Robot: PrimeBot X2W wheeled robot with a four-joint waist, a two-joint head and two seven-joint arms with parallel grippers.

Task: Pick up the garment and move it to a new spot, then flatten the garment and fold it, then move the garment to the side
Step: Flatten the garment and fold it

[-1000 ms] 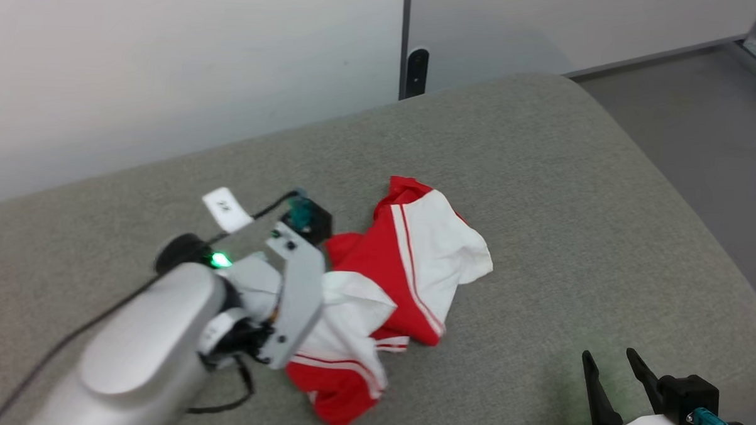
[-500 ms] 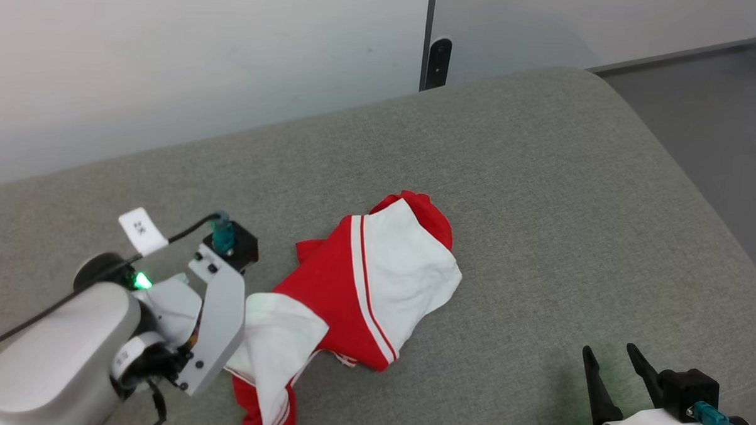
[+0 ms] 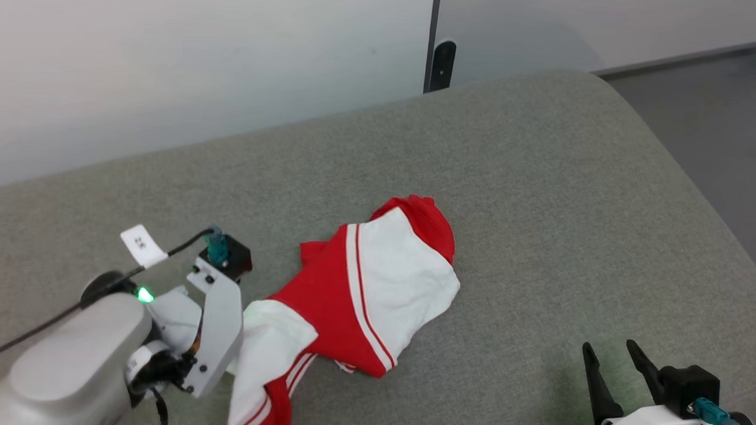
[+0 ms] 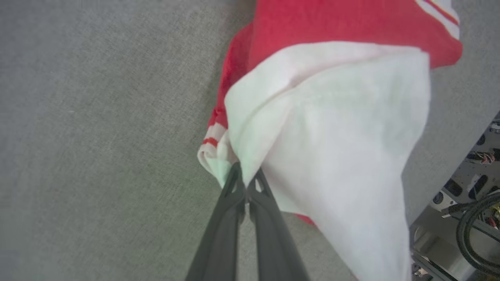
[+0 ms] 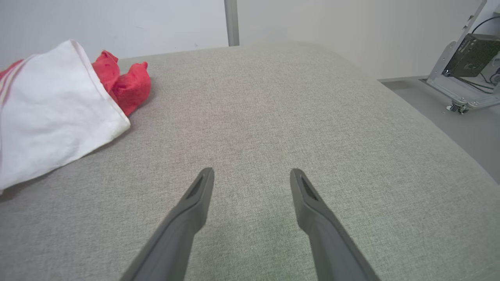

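Currently: garment relocation, one white sleeve panel clamped by the left arm.
Left gripper [image 4: 246, 173] has its jaws pressed together on a fold of white cloth at the near-left end of the garment [image 3: 375, 288]; right gripper [image 5: 252, 173] sits with jaws apart and empty, well apart from the cloth. The garment lies crumpled near the middle of the cushion [image 3: 542, 180], its left end gathered up at the clamp. Recommended procedure: raise the pinch until the trailing red body drags little, travel slowly so the thin fold does not slip, and set down where the cushion is broad and flat enough for spreading. The cushion is grey woven fabric with a rounded far-right corner. A pale wall [image 3: 169, 73] stands behind it and grey floor [image 3: 720, 136] lies to its right.
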